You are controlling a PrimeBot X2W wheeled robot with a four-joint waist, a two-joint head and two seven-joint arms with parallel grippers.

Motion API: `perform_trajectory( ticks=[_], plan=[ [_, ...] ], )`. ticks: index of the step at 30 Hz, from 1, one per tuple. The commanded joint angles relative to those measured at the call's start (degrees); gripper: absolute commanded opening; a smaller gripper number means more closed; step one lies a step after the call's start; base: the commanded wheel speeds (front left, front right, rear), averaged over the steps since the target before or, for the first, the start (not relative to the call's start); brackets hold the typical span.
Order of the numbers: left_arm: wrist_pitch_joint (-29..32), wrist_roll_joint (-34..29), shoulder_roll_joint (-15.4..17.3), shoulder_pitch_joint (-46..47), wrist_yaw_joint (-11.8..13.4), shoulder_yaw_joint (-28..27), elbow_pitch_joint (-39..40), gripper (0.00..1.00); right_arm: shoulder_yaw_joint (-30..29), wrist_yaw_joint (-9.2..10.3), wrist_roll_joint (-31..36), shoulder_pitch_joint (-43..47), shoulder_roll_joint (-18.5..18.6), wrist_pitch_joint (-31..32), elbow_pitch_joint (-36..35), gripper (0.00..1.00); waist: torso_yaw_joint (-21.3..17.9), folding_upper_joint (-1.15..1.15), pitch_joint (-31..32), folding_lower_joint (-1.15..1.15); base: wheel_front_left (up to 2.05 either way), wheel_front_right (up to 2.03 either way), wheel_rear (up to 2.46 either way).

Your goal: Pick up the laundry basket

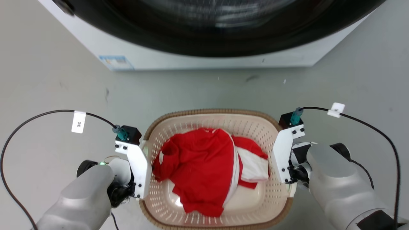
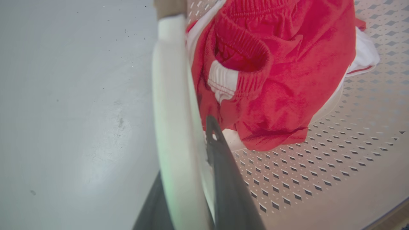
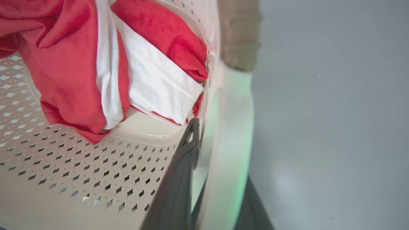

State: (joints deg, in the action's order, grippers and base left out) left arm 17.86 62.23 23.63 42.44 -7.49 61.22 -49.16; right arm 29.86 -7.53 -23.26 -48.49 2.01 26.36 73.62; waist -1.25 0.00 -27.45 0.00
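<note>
Grey floor runs under everything we see, and a white washing machine with a dark round door stands across the far side. On the left, our left gripper has its two dark fingers set one inside and one outside the left handle, a white bar, and closed against it with no gap showing. Between our two arms sits the laundry basket, just in front of the machine and well apart from it, its brown woven-look rim facing up and its perforated beige walls open to view. Red and white clothes lie crumpled in the basket's middle, leaving bare floor of the basket around them. On the right, our right gripper grips the right handle the same way, one finger inside the wall near the white cloth, the other outside over the floor, pinched onto the bar.
</note>
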Motion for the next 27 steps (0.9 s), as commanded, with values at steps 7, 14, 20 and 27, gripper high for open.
perform_trajectory(
  ticks=[7,14,20,27],
  plan=[
    [6.64,4.66,5.41,-1.45,0.10,3.72,3.24,0.00,2.60,0.08,-1.66,0.89,1.75,9.07,-0.70,0.00,-1.24,0.00,10.11,0.00,0.00,0.00,0.00],
    [12.38,9.20,8.33,-2.05,0.03,6.63,6.46,0.00,3.97,0.06,-5.43,1.78,1.80,16.39,-2.77,0.00,-1.79,0.00,16.46,0.00,0.00,0.00,0.00],
    [16.78,12.65,9.95,-2.94,-0.02,8.22,7.73,0.00,4.87,0.07,-7.88,2.00,1.84,20.32,-3.76,0.00,-2.16,0.00,21.23,0.00,0.00,0.00,0.00],
    [20.30,15.52,10.90,-4.16,-0.03,9.29,8.57,0.00,6.26,0.06,-9.82,2.38,1.87,23.50,-4.61,0.00,-2.51,0.00,25.52,0.00,0.00,0.00,0.00]
  ],
)
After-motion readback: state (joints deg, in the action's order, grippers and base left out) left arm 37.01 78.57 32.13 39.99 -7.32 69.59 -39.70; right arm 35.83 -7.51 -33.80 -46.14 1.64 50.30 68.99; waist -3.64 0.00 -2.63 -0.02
